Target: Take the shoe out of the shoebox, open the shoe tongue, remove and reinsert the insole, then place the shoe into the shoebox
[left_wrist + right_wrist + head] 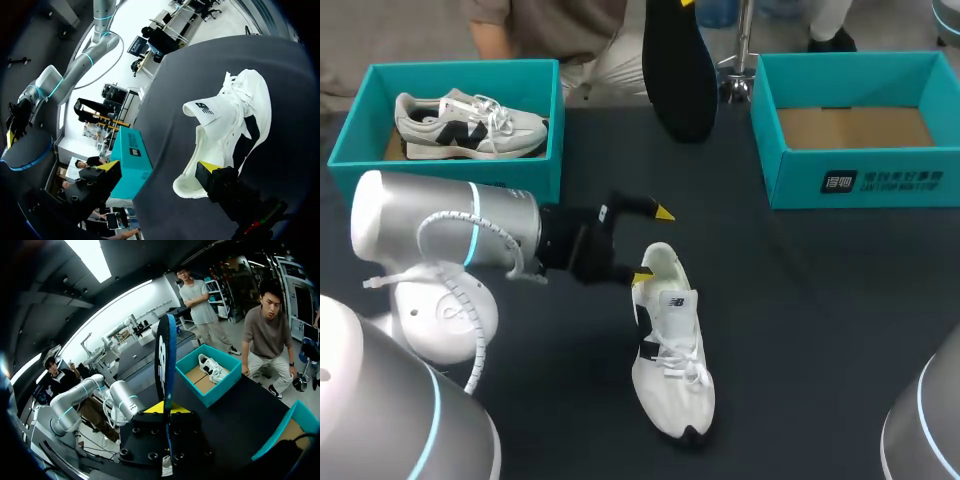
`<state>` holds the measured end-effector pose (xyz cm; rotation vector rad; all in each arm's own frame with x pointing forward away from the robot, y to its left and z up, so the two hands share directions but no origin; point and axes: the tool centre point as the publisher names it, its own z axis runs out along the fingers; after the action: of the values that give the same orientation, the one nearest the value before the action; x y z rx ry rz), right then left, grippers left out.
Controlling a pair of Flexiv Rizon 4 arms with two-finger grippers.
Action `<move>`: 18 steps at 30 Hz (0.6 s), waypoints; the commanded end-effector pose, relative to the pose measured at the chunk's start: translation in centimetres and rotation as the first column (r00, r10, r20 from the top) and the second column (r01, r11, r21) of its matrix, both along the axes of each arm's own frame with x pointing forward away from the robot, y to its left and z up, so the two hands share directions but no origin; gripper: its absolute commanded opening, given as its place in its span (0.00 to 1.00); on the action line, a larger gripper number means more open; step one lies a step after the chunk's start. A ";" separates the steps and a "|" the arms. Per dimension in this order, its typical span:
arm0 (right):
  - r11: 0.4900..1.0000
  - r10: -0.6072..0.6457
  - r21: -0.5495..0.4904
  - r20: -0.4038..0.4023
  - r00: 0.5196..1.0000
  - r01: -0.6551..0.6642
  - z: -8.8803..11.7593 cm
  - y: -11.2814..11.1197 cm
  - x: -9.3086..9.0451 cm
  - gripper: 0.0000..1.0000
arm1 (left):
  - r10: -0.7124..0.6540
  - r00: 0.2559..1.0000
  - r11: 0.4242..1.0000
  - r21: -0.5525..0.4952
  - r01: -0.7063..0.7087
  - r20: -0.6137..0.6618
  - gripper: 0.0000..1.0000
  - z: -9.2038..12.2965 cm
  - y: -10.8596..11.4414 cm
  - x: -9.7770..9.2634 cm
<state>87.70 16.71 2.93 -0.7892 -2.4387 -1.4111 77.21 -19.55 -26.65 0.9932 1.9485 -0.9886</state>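
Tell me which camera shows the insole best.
The head view: the insole hangs upright with its broad black face toward the camera, though its upper end is cut off. The right wrist view shows it nearly edge-on between the fingers; the left wrist view shows it small and far off.

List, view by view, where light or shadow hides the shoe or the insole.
Head view: even light, the white shoe stands clear against the dark table. Left wrist view: shoe well lit, left claw in shadow. Right wrist view: backlit from overhead, so the insole in the right claw reads dark.
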 end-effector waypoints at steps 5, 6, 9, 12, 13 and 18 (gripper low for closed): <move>1.000 -0.001 -0.003 -0.001 1.000 0.001 0.0 0.1 0.0 0.00 | -0.058 0.993 0.993 -0.100 0.069 0.108 1.00 0.1 1.9 0.7; 1.000 -0.001 -0.003 -0.001 1.000 0.001 0.0 0.1 0.0 0.00 | -0.064 0.991 0.991 -0.111 0.077 0.117 1.00 0.3 2.1 0.7; 1.000 -0.001 -0.003 -0.001 1.000 0.001 0.0 0.1 0.0 0.00 | -0.069 0.984 0.987 -0.134 0.091 0.164 1.00 1.0 2.5 0.8; 1.000 -0.001 -0.003 -0.001 1.000 0.001 0.0 0.1 0.0 0.00 | -0.066 0.980 0.984 -0.149 0.095 0.190 1.00 1.7 2.6 0.9; 1.000 -0.001 -0.003 -0.001 1.000 0.001 0.0 0.1 0.0 0.00 | -0.065 0.978 0.984 -0.150 0.095 0.197 1.00 1.9 2.5 0.9; 1.000 -0.001 -0.003 -0.001 1.000 0.001 0.0 0.1 0.0 0.00 | -0.058 0.969 0.983 -0.155 0.098 0.240 1.00 3.0 2.0 1.2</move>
<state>87.71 16.71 2.93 -0.7892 -2.4387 -1.4111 78.62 -17.26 -23.83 1.0657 1.6418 -1.0081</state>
